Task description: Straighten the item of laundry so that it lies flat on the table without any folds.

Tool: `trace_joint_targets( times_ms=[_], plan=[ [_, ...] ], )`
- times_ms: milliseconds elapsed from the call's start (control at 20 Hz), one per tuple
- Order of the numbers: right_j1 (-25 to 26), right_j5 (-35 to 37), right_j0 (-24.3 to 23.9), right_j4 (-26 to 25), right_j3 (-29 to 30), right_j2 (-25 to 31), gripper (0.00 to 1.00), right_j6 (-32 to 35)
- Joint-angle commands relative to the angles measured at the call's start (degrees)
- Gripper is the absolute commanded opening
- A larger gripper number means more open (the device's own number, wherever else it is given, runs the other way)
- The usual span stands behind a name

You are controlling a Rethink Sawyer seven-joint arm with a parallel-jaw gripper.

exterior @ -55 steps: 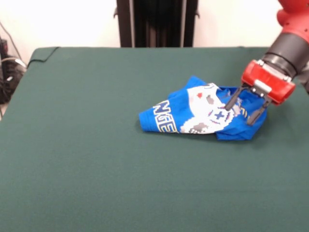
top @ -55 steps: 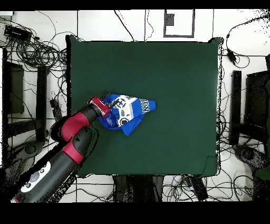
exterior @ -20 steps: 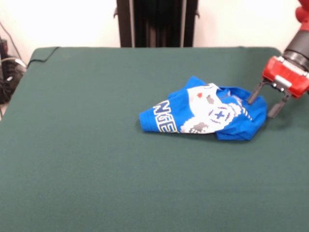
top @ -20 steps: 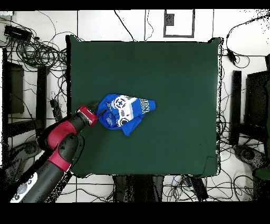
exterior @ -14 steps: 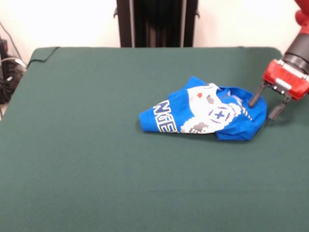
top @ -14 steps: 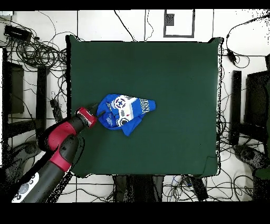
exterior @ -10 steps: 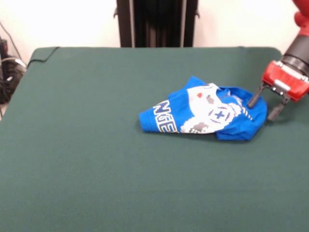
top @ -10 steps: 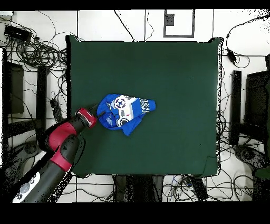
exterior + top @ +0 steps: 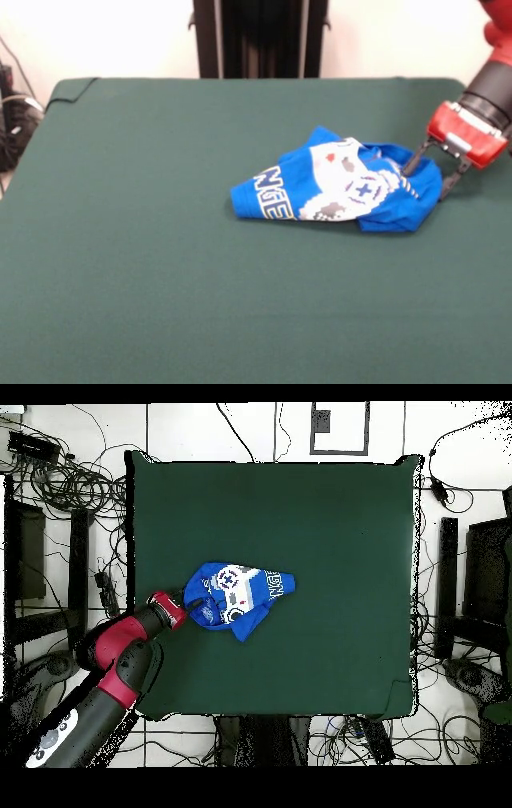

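The item of laundry (image 9: 340, 186), a bright blue T-shirt with a white-grey emblem and yellow-outlined letters, lies crumpled in a folded heap on the green table (image 9: 160, 240). In the overhead view the item of laundry (image 9: 238, 596) sits left of the middle of the table (image 9: 330, 584). My gripper (image 9: 426, 180) stands open at the heap's right edge in the front view. One finger touches the blue cloth and the other hangs just past the edge. From overhead the gripper (image 9: 188, 604) meets the shirt's left side.
Cables and dark equipment (image 9: 60, 484) ring the table on the floor. A black stand (image 9: 260, 38) rises behind the table's far edge. My arm (image 9: 120, 664) reaches in over the table's lower left corner.
My gripper drew back off the shirt toward the table's edge, then shifted in again, so one finger now touches the cloth's edge. The shirt has not moved.
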Motion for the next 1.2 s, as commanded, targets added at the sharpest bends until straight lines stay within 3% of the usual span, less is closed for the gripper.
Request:
trace_joint_targets(
  times_ms=[50, 700, 950, 1000, 1200],
  plan=[
    [2.0, 10.1, 0.2, 0.3, -2.3, 9.1, 1.00, 18.5],
    [-2.1, 7.9, -3.1, -0.2, -0.9, 17.5, 1.00, 14.8],
    [0.9, 10.8, -1.9, -2.1, -3.6, 13.0, 1.00, 16.6],
    [1.5, 11.0, -1.5, -2.1, -3.8, 12.1, 0.00, 17.2],
    [5.1, 12.6, 0.1, -2.3, -5.4, 6.7, 0.00, 20.2]
  ],
)
